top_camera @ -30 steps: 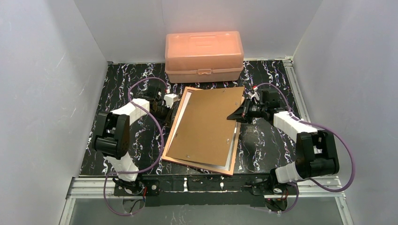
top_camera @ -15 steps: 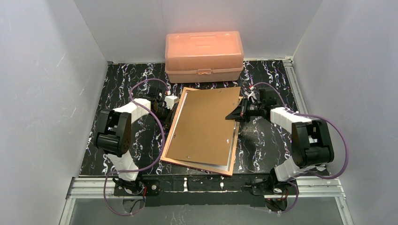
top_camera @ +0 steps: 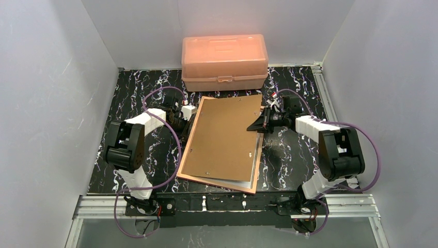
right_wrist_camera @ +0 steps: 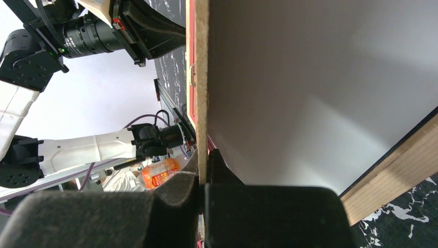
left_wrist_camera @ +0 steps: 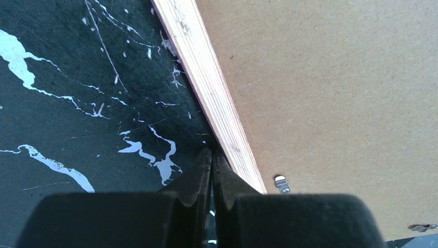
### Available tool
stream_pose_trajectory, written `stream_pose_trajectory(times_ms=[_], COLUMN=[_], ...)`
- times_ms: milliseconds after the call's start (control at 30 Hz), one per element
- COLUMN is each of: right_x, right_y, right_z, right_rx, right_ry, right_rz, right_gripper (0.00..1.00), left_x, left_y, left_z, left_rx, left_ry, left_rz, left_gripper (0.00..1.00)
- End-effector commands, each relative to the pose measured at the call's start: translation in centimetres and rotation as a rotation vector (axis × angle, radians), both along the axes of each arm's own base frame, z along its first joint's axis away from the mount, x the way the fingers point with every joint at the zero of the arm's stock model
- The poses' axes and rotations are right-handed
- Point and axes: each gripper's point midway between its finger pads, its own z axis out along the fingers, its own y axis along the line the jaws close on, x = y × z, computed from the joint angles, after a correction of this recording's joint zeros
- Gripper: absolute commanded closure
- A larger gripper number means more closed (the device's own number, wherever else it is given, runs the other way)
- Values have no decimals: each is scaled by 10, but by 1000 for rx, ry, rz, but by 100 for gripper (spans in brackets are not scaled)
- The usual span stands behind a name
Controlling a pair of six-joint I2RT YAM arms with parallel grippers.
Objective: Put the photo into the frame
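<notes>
Left gripper, fingers pressed together, sits at the left edge of the frame; right gripper pinches the brown backing board over that frame's right edge.

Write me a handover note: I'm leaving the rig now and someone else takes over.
Left gripper: jaws shut, empty, tip at the frame's left edge.
Right gripper: shut on the board's right edge.
Frame lies face down; board is tilted over it, right edge held up, over a pale sheet, likely the photo.
Done: pale sheet laid in the frame. Left: square the board into the frame.
</notes>
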Motion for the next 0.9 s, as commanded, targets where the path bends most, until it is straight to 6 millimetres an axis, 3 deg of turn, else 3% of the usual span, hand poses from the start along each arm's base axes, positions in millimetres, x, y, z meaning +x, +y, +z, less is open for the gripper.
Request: stream_pose_trajectory(times_ms=[0,267,500,867], right_x=[8,7,9,6], right_y=[4,-8,-16,-20], right_z=[-3,-23,-33,-47], right_rx=[-32,-153,-301,-532], right_ry=[-87,-64,-74,-60], right_rz=[33,9,3,39], right_gripper=[99,98,69,44], left_x=[-7,-9,-10,-12], left_y=[0,-2,-3,-4], left_z=[-2,4,5,14], left_rx=[13,1,-10,-19], left_ry=[28,25,27,15], left_rz=[-27,-30,-35,-38], left_gripper=[100,100,100,100])
